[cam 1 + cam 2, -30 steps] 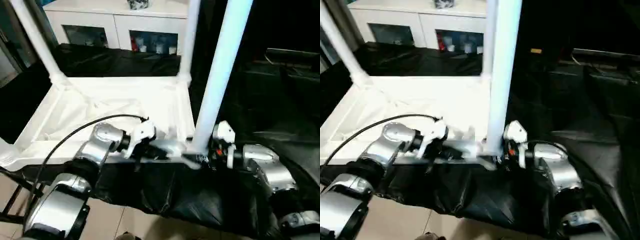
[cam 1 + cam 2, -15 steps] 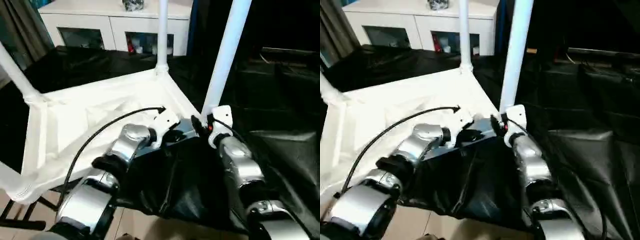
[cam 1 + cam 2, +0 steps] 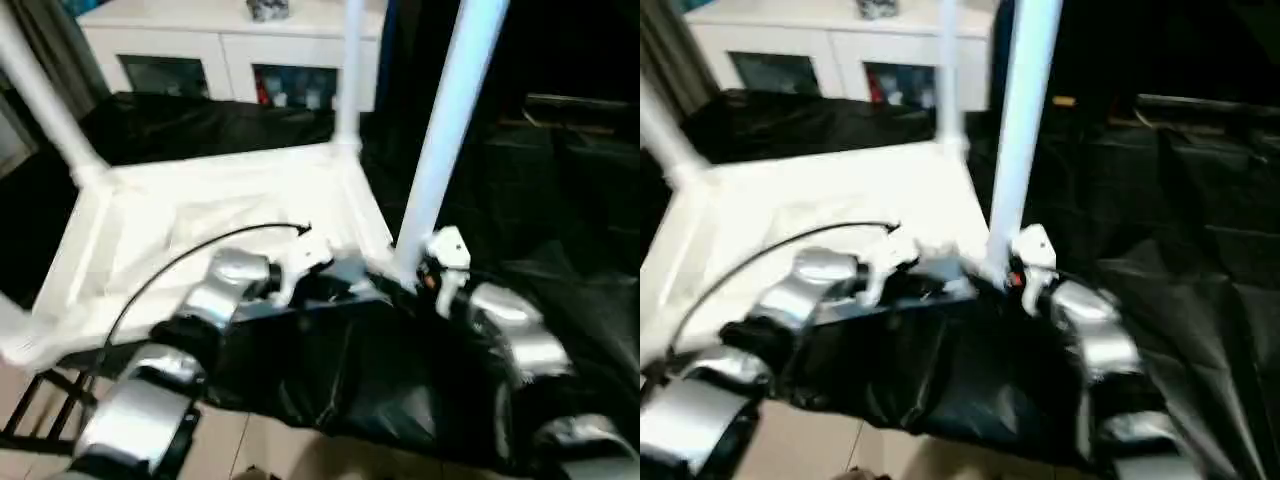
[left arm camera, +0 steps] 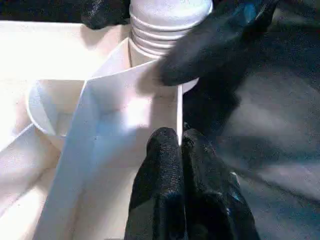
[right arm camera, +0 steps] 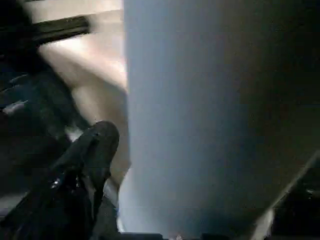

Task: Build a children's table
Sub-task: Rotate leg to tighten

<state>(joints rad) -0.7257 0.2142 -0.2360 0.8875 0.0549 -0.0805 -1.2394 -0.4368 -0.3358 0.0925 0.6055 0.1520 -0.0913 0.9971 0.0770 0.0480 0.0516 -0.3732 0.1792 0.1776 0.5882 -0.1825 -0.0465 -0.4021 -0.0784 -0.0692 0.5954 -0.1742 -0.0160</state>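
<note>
While the tabletop lies upside down on the counter, left jaws clench its rim to steady it; right jaws straddle the near leg, grip uncertain.

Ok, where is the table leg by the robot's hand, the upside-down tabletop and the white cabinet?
table leg [image 3: 440, 150], left eye view, mid shaft.
tabletop [image 3: 215, 195], left eye view, ribbed underside.
cabinet [image 3: 225, 25], left eye view, top edge.

A low white cabinet with glass doors is standing at the back behind the large surface draped in crinkled black cloth, while pale beige tiled floor is showing below its near edge.
</note>
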